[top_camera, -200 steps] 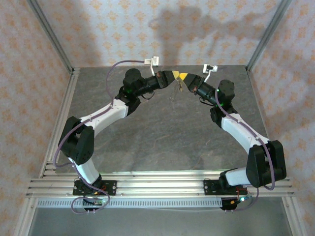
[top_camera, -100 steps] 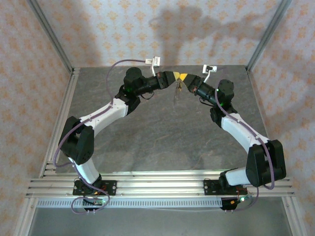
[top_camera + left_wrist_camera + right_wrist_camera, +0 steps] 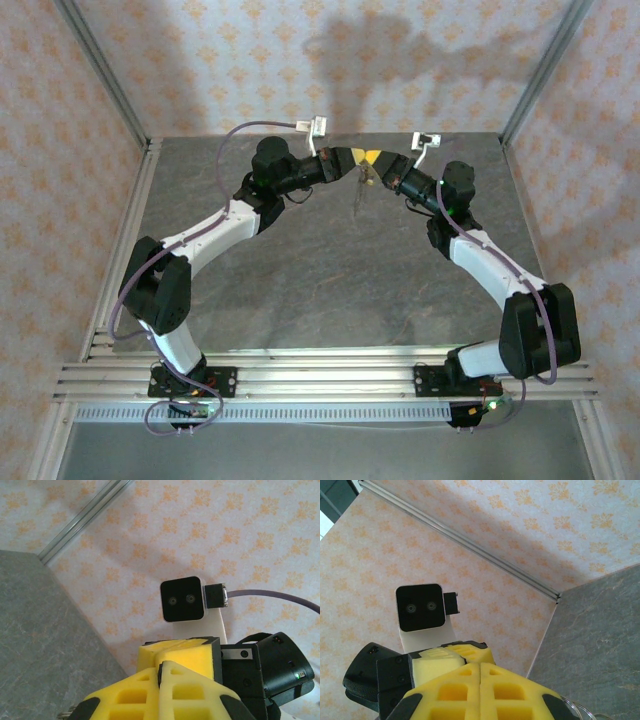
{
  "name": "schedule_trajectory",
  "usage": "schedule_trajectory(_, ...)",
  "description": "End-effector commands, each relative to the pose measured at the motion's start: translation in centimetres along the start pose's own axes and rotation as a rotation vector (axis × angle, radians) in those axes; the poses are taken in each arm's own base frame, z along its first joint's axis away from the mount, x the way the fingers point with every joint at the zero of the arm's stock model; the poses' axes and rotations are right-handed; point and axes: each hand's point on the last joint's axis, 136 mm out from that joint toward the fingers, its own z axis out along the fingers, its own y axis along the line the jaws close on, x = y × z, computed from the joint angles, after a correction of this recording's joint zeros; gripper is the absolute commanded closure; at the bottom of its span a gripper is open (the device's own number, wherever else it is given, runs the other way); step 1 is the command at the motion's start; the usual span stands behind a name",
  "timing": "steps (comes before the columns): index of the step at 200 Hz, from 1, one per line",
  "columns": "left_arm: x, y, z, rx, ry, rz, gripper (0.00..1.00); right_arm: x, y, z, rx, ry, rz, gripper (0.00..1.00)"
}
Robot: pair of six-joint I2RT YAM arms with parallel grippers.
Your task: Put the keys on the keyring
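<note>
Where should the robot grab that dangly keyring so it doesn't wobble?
Best at the top of the keyring, I'd guess. It hangs down as a thin loop below the shut left gripper and right gripper, so its top swings least. Come in from the side and pinch across the wire.

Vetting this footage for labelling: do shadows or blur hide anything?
Top external: even light, arm shadows on the back wall, the dangling keyring barely resolves. Left wrist: sharp, yellow fingers cropped at bottom. Right wrist: shadow band along the wall.
</note>
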Motion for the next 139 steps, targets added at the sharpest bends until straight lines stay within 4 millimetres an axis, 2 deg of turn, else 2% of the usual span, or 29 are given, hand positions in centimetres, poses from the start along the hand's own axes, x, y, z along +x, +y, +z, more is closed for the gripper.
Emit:
schedule_trajectory(1,0.2,-2.5,-0.2,0.074,0.030,0.049,1.00,-0.7,0.0,0.0,-0.003,-0.031,-0.035,1.00)
schedule_trajectory(54,0.0,-2.1,-0.4,0.061,0.001,0.055,1.00,-1.2,0.5,0.1,-0.013,-0.038,-0.028,1.00)
schedule_trajectory(73,-0.4,-1.7,-0.6,0.029,-0.029,0.052,1.00,-2.1,0.7,-0.5,-0.001,-0.074,-0.030,0.73)
schedule_trajectory(86,-0.7,-1.6,-0.8,0.012,-0.054,0.052,1.00,-2.7,0.7,-1.2,0.010,-0.099,-0.034,0.61)
schedule_trajectory(114,-1.2,-1.9,-1.0,0.011,-0.083,0.048,1.00,-3.3,0.6,-3.2,0.048,-0.140,-0.051,0.55)
schedule_trajectory(139,-1.6,-1.6,-1.2,-0.006,-0.107,0.034,1.00,-2.1,0.8,-4.4,0.054,-0.126,-0.078,0.52)
